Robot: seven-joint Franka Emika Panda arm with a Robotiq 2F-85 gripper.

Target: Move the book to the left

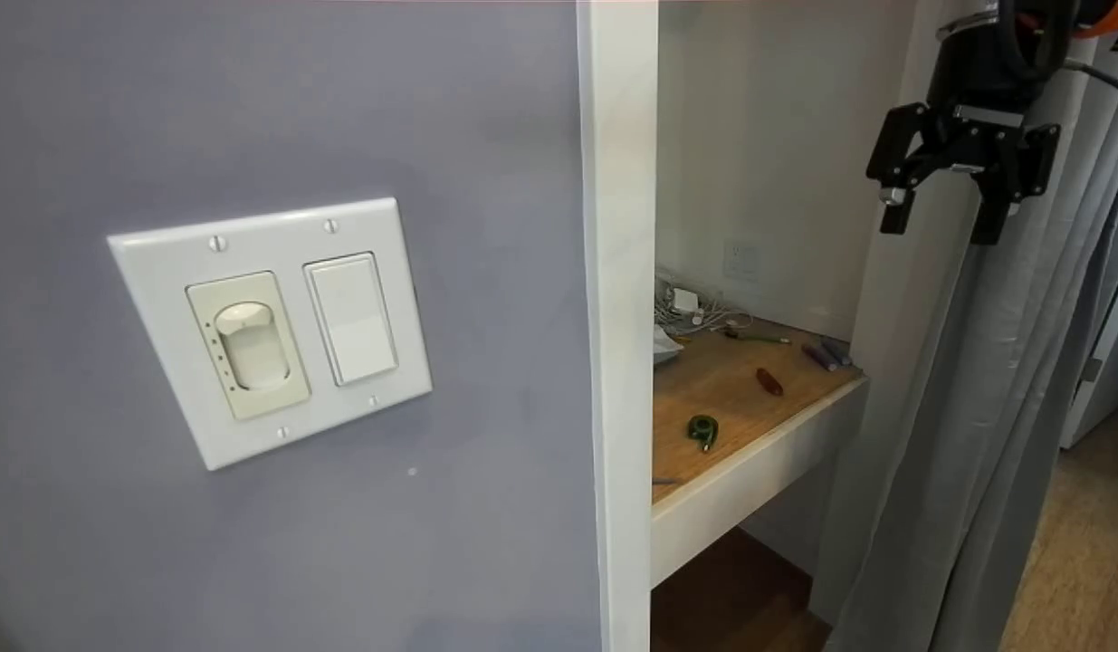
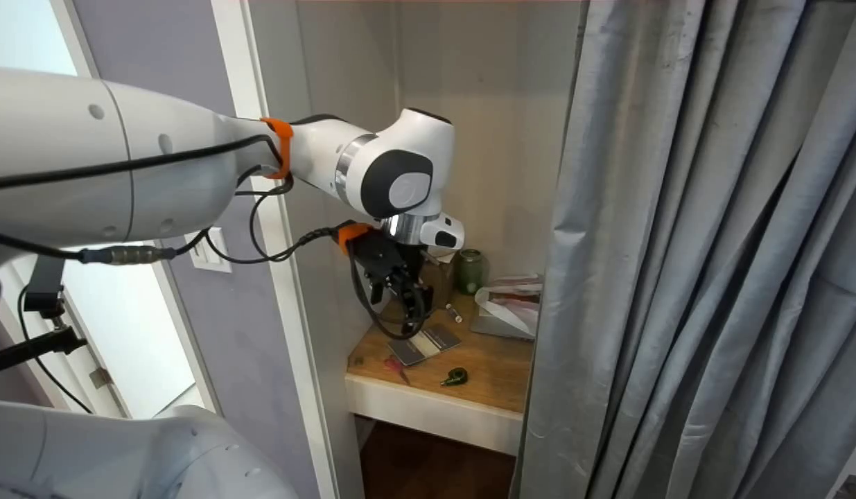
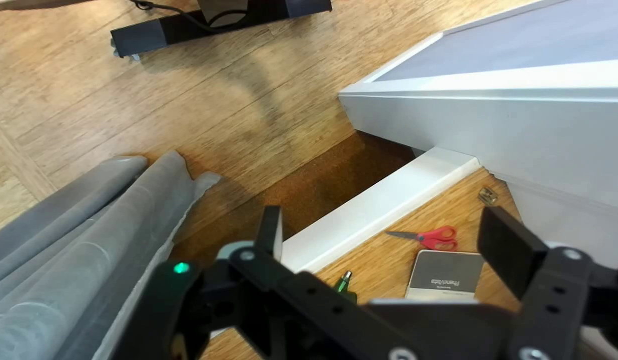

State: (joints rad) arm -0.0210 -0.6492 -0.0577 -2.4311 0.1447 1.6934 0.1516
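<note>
The claw (image 1: 941, 225) is hanging higher than the bench (image 2: 500, 371), its jaws standing wide apart and gripping nothing. The book (image 2: 424, 344) is lying flat on the bench, just beside the scissors (image 3: 426, 236). The approach is presumably pending: the claw should be centring over the book, descending slowly, aligning its jaws with opposite edges, and clearing the scissors before sliding left.

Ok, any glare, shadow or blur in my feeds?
Wrist view: gripper fingers look slightly soft, book fairly sharp; in both exterior views, deep shadow under the built-in desk; in an exterior view, bright area beside the purple wall nearly washed out.
</note>
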